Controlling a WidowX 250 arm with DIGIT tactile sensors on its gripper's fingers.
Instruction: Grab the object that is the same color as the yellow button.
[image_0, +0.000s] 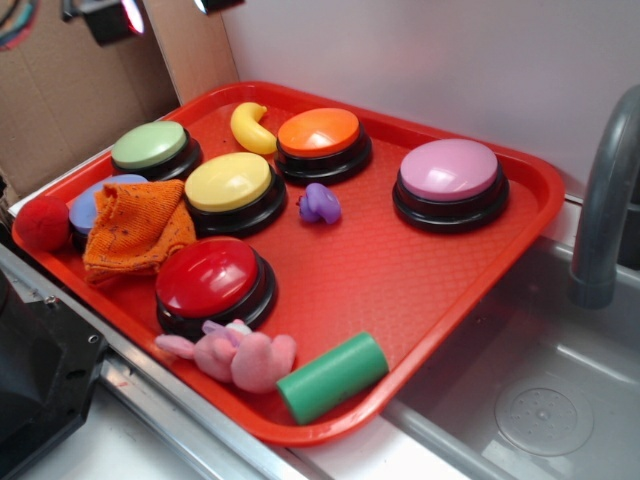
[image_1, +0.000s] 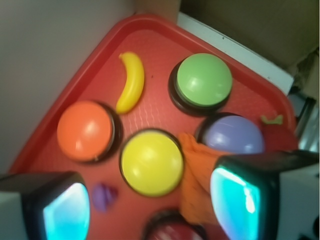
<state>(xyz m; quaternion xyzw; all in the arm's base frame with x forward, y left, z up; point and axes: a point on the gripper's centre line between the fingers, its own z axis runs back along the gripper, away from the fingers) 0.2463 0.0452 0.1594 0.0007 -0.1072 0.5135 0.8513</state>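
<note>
I see the red tray (image_0: 470, 270) filling most of the counter, its right half largely bare, its raised rim close behind the buttons at the back. The pink button (image_0: 450, 180) stands alone on the right. The yellow button (image_0: 230, 185) sits mid-tray, with the orange button (image_0: 320, 140), green button (image_0: 152, 148) and red button (image_0: 210, 280) around it. An orange cloth (image_0: 135, 230) drapes over the purple button (image_1: 232, 135). The banana (image_1: 131, 82) lies near the back rim, touching the orange button's base, open floor toward the green one. My gripper (image_1: 150, 205) hangs above the yellow button, jaws spread wide, holding nothing.
</note>
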